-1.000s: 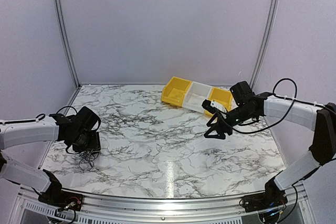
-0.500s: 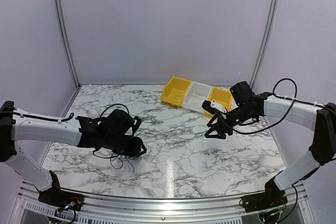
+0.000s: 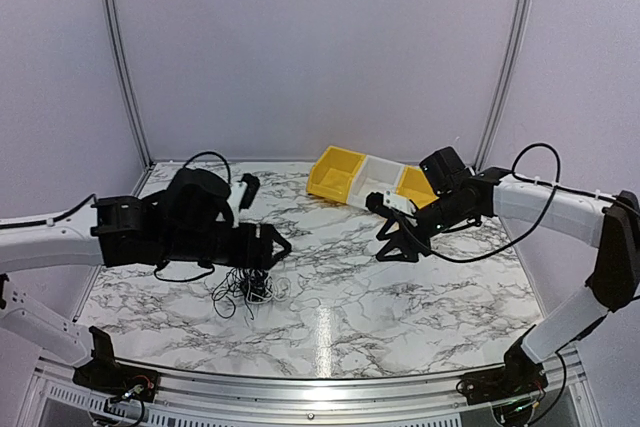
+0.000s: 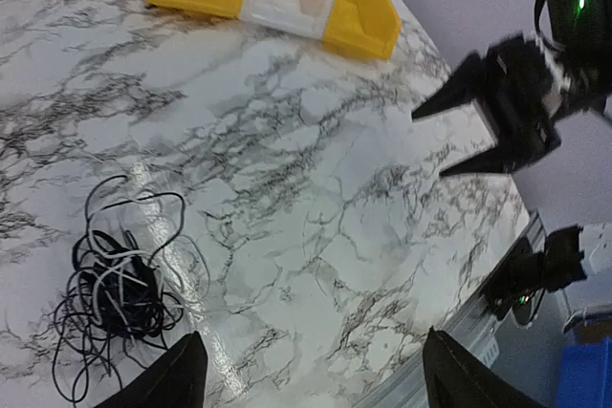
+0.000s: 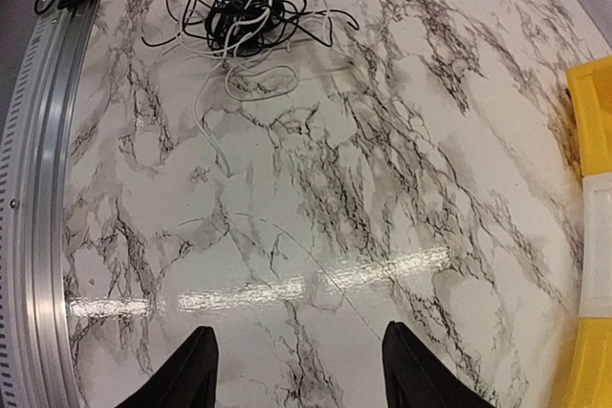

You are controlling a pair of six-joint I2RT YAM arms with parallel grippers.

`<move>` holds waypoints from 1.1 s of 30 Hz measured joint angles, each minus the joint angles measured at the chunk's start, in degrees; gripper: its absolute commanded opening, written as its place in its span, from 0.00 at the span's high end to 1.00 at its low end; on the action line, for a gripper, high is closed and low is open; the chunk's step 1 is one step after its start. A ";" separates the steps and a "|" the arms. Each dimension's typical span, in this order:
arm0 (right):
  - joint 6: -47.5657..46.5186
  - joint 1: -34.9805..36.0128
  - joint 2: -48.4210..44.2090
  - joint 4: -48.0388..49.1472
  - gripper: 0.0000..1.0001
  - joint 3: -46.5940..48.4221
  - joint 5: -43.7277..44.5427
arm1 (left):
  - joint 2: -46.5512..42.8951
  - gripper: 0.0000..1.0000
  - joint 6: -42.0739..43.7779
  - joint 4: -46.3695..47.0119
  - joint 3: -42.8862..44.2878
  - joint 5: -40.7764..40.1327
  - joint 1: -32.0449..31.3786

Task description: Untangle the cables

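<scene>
Status right now: the cables point(image 3: 245, 289) sit in one small knotted heap on the marble table point(image 3: 330, 332), just beside the left claw point(image 3: 272, 247) on its rail side. They are not between its fingers. That claw is spread wide with nothing in it. In its own camera the heap point(image 4: 120, 289) lies off to the left of the left finger point(image 4: 182, 375), outside the gap. Black strands mostly, with some whitish ones mixed in, and loose loops flop out all round the knot.

The right claw point(image 3: 385, 245) is spread open and empty too, hanging above the marble and well apart from the heap. From its wrist camera the tangle point(image 5: 239, 7) is far ahead of the fingers point(image 5: 196, 370), with one pale loop trailing out toward the middle.

Room-wise, the stretch between the two claws is bare marble — the biggest free patch on the table. The heap is near the metal front rail point(image 5: 38, 188) but fully on the table, nothing hanging over.

A row of bins point(image 3: 375, 182), yellow-white-yellow, sits along the far edge just behind the right claw, so that side is tighter. The side walls point(image 3: 60, 97) close in past both arms — not much slack outward, plenty toward the centre.
</scene>
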 measured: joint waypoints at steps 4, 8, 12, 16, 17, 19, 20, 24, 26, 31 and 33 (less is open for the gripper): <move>-1.64 6.78 2.91 0.92 0.41 1.49 2.03 | -7.58 0.18 -3.82 -3.72 -0.09 -6.10 2.97; -3.76 13.90 7.32 1.75 0.39 2.71 4.74 | -9.70 0.19 -7.91 -6.67 -2.89 -11.15 4.74; -5.25 19.39 13.38 3.45 0.39 5.35 8.66 | -9.62 0.20 -9.79 -8.85 -5.22 -12.37 4.72; -5.86 22.25 20.41 4.87 0.41 9.86 11.34 | -10.14 0.21 -10.47 -9.44 -6.29 -12.59 4.72; -5.99 22.53 21.81 5.09 0.42 10.91 11.69 | -10.49 0.22 -10.51 -9.57 -6.54 -12.61 4.72; -5.99 23.10 24.00 5.55 0.48 12.26 12.24 | -11.58 0.23 -10.51 -9.75 -7.10 -12.76 4.72; -6.01 23.21 24.98 5.81 0.53 12.70 12.50 | -12.31 0.25 -10.49 -9.88 -7.37 -12.79 4.72; -5.95 23.61 27.63 6.12 0.64 13.99 13.27 | -14.23 0.27 -9.40 -9.94 -7.41 -12.76 4.72; -5.77 23.80 28.39 6.05 0.63 14.56 13.49 | -14.47 0.27 -8.20 -9.92 -7.41 -12.74 4.72; -5.79 23.87 28.59 6.05 0.67 14.67 13.46 | -14.10 0.27 -3.39 -9.97 -7.26 -12.26 4.72; -5.77 23.87 28.70 6.05 0.79 14.71 13.44 | -13.51 0.27 -1.73 -9.94 -7.06 -11.98 4.72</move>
